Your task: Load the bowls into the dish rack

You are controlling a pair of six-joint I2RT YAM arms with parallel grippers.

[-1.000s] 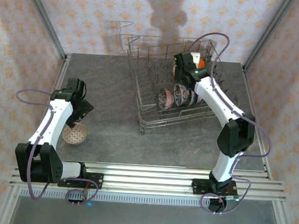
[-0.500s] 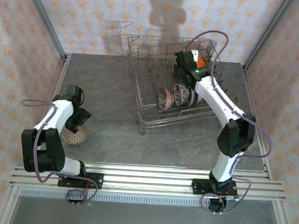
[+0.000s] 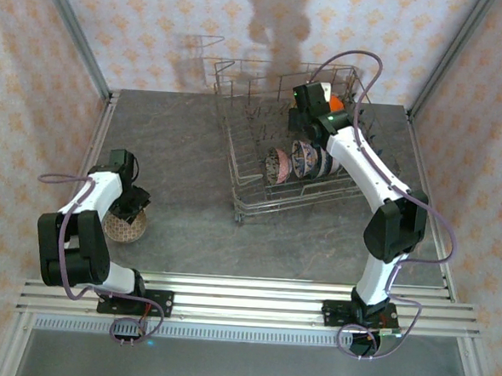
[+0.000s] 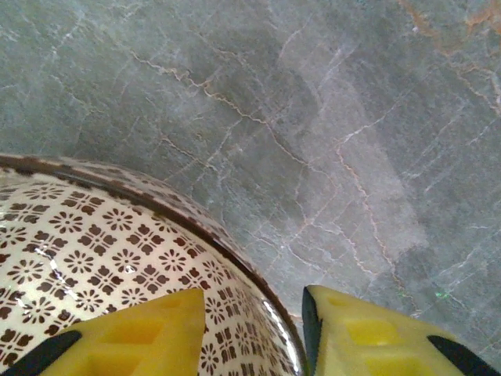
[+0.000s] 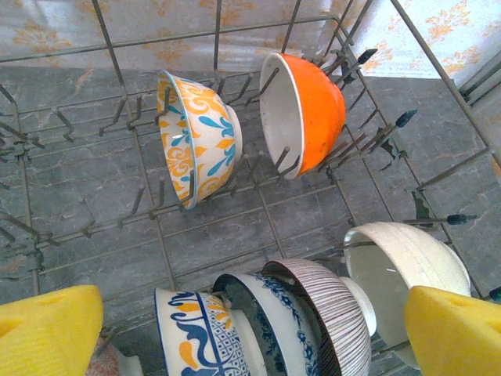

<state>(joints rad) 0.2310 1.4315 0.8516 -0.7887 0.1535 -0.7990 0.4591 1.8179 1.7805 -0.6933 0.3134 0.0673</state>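
A brown-and-cream patterned bowl (image 3: 125, 226) sits upright on the table at the left. My left gripper (image 3: 131, 208) is open and straddles its rim (image 4: 235, 251): one yellow finger (image 4: 149, 337) is inside the bowl (image 4: 86, 251), the other (image 4: 368, 337) outside over the table. The dish rack (image 3: 235, 166) stands at the back centre. My right gripper (image 3: 304, 116) hangs open and empty above it. Several bowls stand on edge in the rack (image 5: 258, 207): an orange one (image 5: 313, 110), a yellow-and-blue one (image 5: 200, 137), a cream one (image 5: 407, 262), a striped one (image 5: 333, 317), a blue floral one (image 5: 270, 325).
A blue-and-yellow bowl (image 5: 192, 337) and a pinkish one (image 3: 278, 165) stand at the rack's near left. Upright tines (image 5: 149, 200) rise between the bowls. Papered walls and metal posts (image 3: 77, 37) close in the grey table (image 3: 185, 150).
My left arm has swung nearer and down until its fingers sit over the patterned bowl's rim. The right arm has barely moved above the rack.
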